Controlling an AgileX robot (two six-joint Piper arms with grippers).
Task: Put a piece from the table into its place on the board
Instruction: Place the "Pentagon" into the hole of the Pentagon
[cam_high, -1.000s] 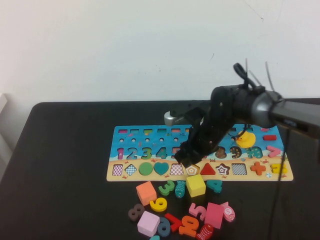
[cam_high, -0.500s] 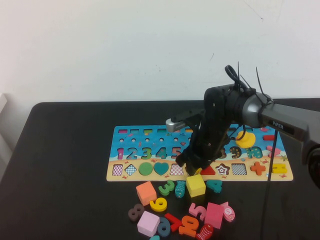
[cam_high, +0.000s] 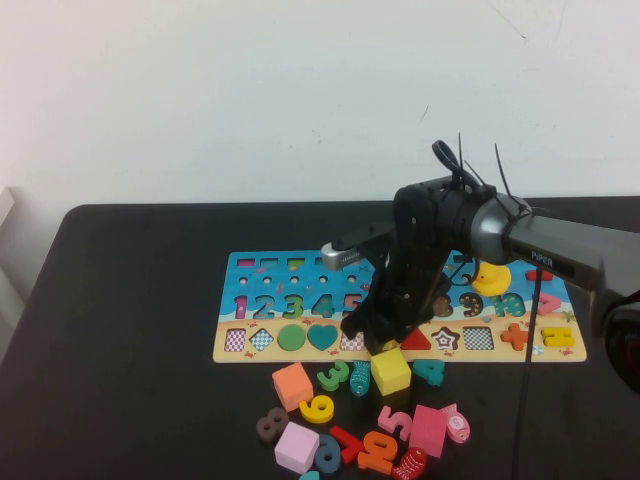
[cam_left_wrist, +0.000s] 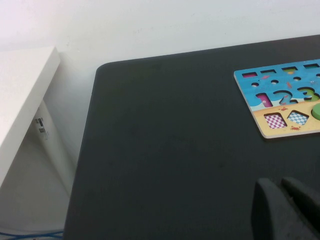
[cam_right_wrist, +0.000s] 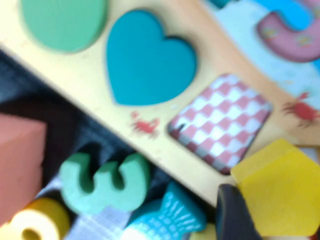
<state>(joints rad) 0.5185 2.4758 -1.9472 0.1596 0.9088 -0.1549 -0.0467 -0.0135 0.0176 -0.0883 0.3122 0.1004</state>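
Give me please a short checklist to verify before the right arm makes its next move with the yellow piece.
1. Right gripper is low at the board's near edge, at the yellow pentagon: ok.
2. Firm grasp on the yellow piece: cannot tell; one finger touches it, the other is hidden.
3. Target slot free: ok; the pentagon recess beside the red checkered square holds no other piece.
4. Loose pieces close to the grasp: not ok; the green 3 and a teal piece crowd it.
5. Left gripper parked apart from the board: ok.
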